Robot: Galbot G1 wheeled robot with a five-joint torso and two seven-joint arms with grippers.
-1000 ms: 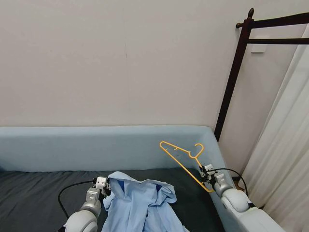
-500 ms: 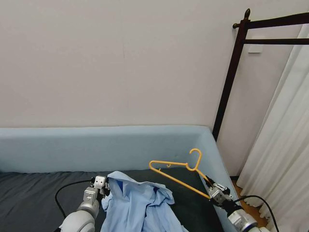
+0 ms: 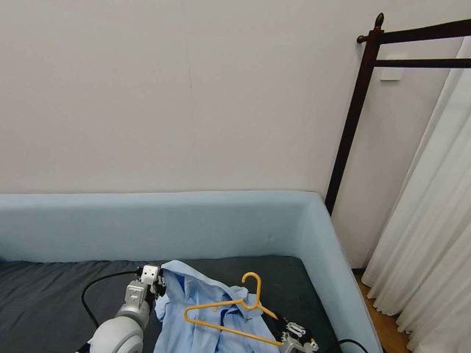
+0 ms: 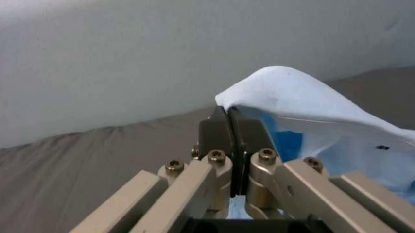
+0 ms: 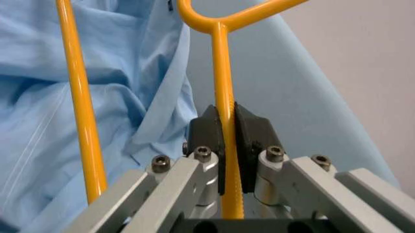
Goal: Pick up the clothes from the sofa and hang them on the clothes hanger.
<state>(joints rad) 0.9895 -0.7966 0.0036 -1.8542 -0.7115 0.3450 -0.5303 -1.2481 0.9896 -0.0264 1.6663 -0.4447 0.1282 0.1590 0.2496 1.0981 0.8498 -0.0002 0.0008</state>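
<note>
The lower edge of the head view cuts off the shirt (image 3: 213, 318), so we cannot make out its full shape. The right gripper (image 3: 294, 344) sits half past that same edge. From the right wrist, we lose part of the hanger (image 5: 222, 73): its hook runs off the frame, but its held bar stays in sight between the clamped fingers. From the left wrist, the shirt's fold vanishes inside the left gripper (image 4: 228, 127). The sofa (image 3: 221, 220) hides the clothes rack's (image 3: 352, 118) foot.

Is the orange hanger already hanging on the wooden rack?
No, the right tool grips the hanger low over the shirt, away from the rack.
</note>
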